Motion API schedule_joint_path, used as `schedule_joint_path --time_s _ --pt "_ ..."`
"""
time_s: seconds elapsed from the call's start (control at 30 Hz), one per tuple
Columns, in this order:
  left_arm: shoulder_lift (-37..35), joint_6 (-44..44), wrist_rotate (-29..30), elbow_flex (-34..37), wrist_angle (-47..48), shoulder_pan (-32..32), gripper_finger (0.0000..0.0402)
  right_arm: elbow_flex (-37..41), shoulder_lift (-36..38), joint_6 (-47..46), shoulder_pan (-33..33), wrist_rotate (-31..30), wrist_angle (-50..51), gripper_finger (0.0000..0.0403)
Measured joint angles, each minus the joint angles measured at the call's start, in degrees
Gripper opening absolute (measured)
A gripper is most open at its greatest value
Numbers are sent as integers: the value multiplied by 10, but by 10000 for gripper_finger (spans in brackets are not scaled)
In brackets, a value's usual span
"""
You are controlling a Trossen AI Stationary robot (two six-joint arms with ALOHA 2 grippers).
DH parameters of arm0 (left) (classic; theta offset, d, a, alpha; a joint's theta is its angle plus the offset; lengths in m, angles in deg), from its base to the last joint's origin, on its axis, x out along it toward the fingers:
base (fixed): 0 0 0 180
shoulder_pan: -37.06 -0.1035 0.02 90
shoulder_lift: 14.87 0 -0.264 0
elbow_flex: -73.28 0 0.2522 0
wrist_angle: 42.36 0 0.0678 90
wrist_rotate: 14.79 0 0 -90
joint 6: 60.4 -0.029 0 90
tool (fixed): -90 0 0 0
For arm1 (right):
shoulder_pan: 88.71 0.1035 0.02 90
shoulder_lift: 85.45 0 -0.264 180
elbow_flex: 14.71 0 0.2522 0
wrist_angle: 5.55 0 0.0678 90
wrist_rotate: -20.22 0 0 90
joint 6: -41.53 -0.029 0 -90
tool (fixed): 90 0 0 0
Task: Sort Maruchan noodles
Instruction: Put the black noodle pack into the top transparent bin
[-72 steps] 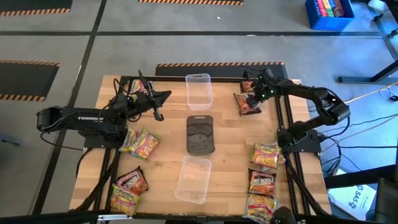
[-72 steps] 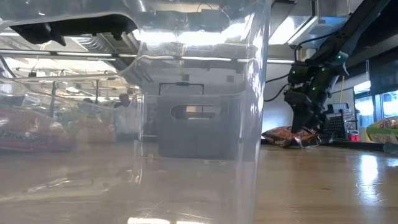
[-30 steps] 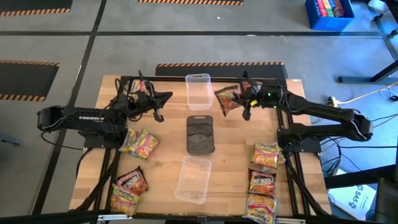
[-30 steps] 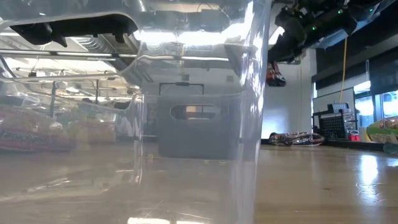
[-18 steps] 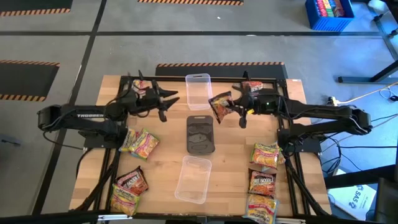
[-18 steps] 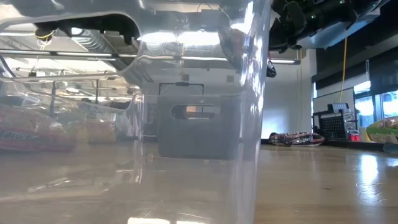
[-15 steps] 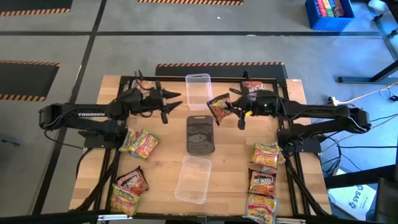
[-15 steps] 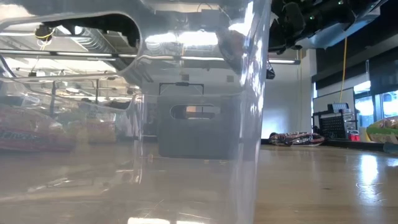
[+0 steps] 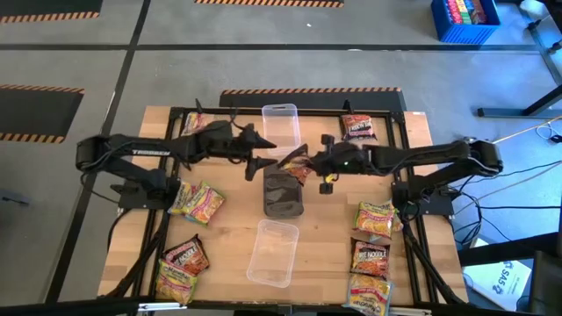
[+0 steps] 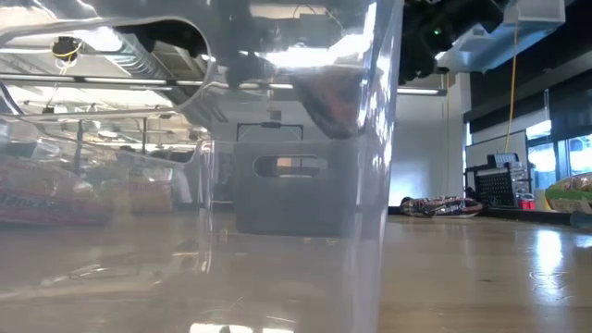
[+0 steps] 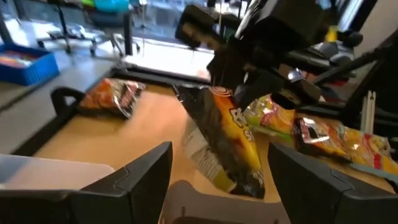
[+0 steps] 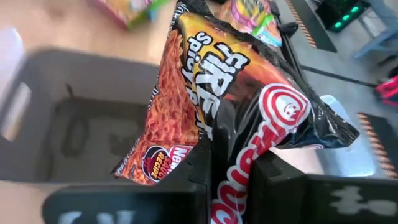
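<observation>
Maruchan noodles lie scattered along both sides of my wooden table [image 9: 334, 224], grey floor with hazard stripes around it. The dark packet [image 12: 211, 99] I hold reads "FIRE" and "SPICY". My right gripper [image 9: 309, 165] is clamped on it above the grey bin [image 9: 283, 195]; my left gripper [image 9: 261, 156], fingers apart, faces it.

Grey floor [image 9: 79, 61] (hazard-striped) — blue bin [image 9: 465, 17].

Low view: clear tray [image 10: 277, 185] fills most of the frame, my arms only dark blurs behind it. My right gripper [image 12: 233, 168] hides the held packet's [image 12: 205, 93] lower end. Left wrist view: grey bin [image 11: 205, 199] cut off at the edge.
</observation>
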Motion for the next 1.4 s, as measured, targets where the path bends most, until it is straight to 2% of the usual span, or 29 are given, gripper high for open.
schedule_joint_path --time_s 0.17,0.53,0.7,0.8,0.87,1.03,1.27,1.4 --pt "29 12 -7 -20 25 0 260 -34 -40 43 30 -62 17 37" --pt "54 16 -38 -33 25 0 260 -60 -61 114 56 -134 12 37" --pt "54 21 -69 -33 23 0 260 -60 -61 132 54 -141 -1 37" --pt "54 25 -23 -33 28 0 260 -60 -61 144 62 -139 -26 37" --pt "54 25 -13 -33 28 0 260 -60 -61 154 65 -146 -28 37" --pt "54 22 -67 -33 25 0 260 -59 -61 162 61 -150 -38 37" --pt "53 11 -60 -33 15 -1 259 -59 -65 161 57 -147 -75 37" --pt "53 10 -55 -32 8 -1 241 -59 -65 151 46 -140 -78 37"
